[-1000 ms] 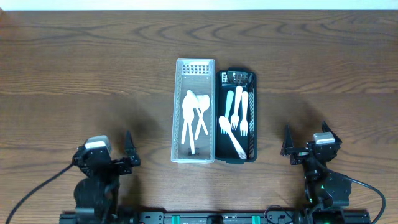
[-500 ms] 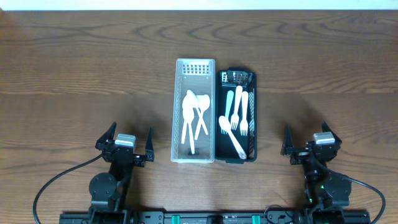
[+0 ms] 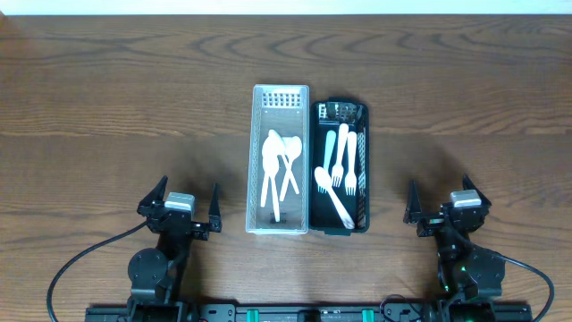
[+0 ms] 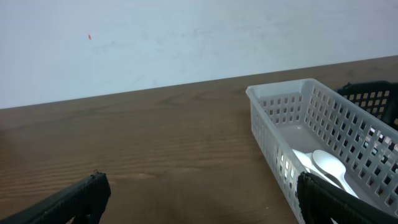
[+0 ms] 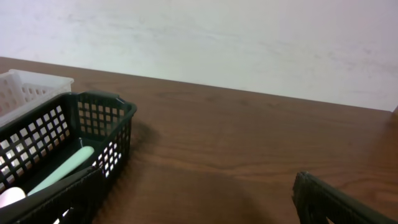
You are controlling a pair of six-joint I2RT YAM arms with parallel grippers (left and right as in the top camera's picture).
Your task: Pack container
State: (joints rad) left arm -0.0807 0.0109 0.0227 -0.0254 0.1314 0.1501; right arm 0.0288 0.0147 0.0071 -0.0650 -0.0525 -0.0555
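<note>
A white slotted basket (image 3: 257,161) holds white spoons (image 3: 279,165) at the table's middle. A black slotted basket (image 3: 364,170) touches its right side and holds white forks (image 3: 340,170). My left gripper (image 3: 185,199) is open and empty near the front edge, left of the white basket (image 4: 323,124); a spoon (image 4: 329,167) shows inside. My right gripper (image 3: 440,198) is open and empty near the front edge, right of the black basket (image 5: 93,118); pale cutlery (image 5: 59,171) shows inside it.
Bare brown wooden tabletop (image 3: 116,107) lies all around both baskets. A white wall (image 4: 186,37) stands behind the table's far edge. Black cables (image 3: 80,264) trail from the arm bases at the front.
The left arm turned slightly and shifted right one second ago; it has been still for the last half second. The right arm and the baskets have not moved.
</note>
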